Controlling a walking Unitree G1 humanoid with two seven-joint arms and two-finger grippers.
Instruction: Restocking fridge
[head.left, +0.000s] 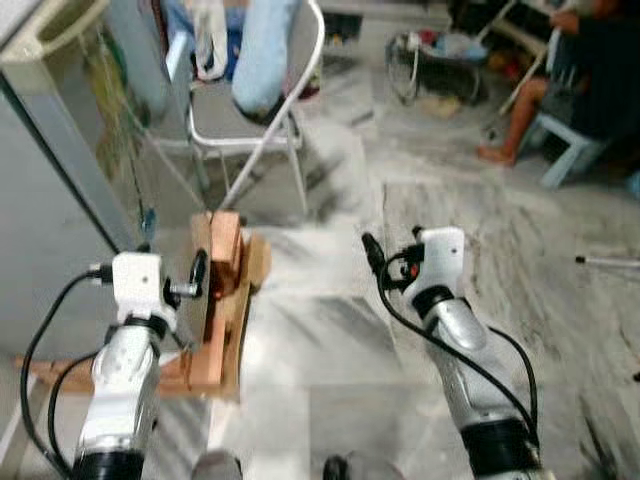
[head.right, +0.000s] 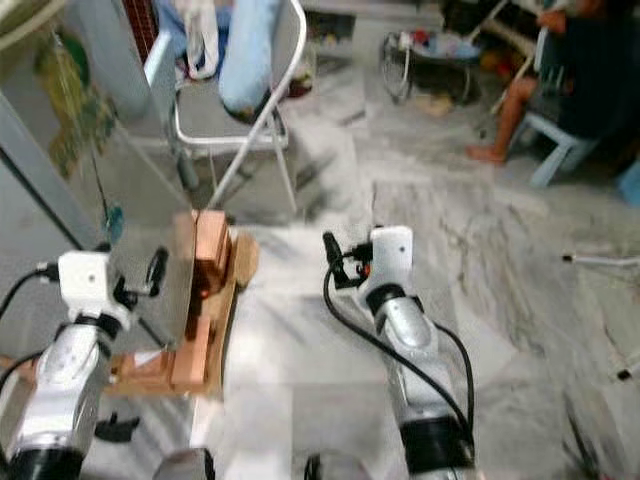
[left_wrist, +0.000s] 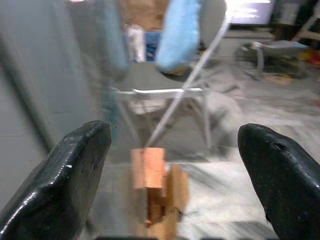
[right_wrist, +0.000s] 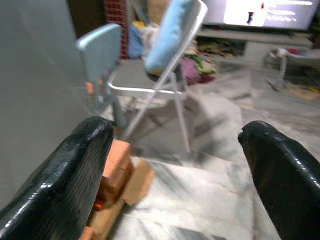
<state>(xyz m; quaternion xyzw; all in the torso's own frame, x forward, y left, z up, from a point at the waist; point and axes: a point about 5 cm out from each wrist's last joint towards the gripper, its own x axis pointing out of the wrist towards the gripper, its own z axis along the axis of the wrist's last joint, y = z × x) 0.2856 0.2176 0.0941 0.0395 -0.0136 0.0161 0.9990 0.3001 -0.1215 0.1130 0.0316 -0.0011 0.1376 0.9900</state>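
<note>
- My left gripper (left_wrist: 172, 175): nearest item, fingers spread wide, nothing between them; raised in front of me, close beside the fridge.
- My right gripper (right_wrist: 175, 175): fingers likewise spread wide and empty; held out over the marble floor (head.left: 330, 330), well apart from the left one.
- Fridge (head.left: 45, 230): the task's thing, a tall grey cabinet at my left; a pale door panel (head.left: 40, 35) juts out near its top, but the door is shut. Judged heavy and rigid, with smooth sides that would slip in a pinch; better pushed or pulled at the door edge than gripped on a flat face. I cannot make out any goods to stock it with.
- Wooden frame (head.left: 225, 300): a blocky reddish-brown piece on the floor just beside the fridge's foot, between my two arms and nearer the left. It stands in the way of stepping close.
- Folding chair (head.left: 255, 110): metal, grey seat, with a pale blue cushion (head.left: 265, 50) leaning on its back; beyond the wooden frame.
- Person (head.left: 575, 70): seated on a low stool at far right, well clear.
- Motion blur softens everything; small details are unreadable.
</note>
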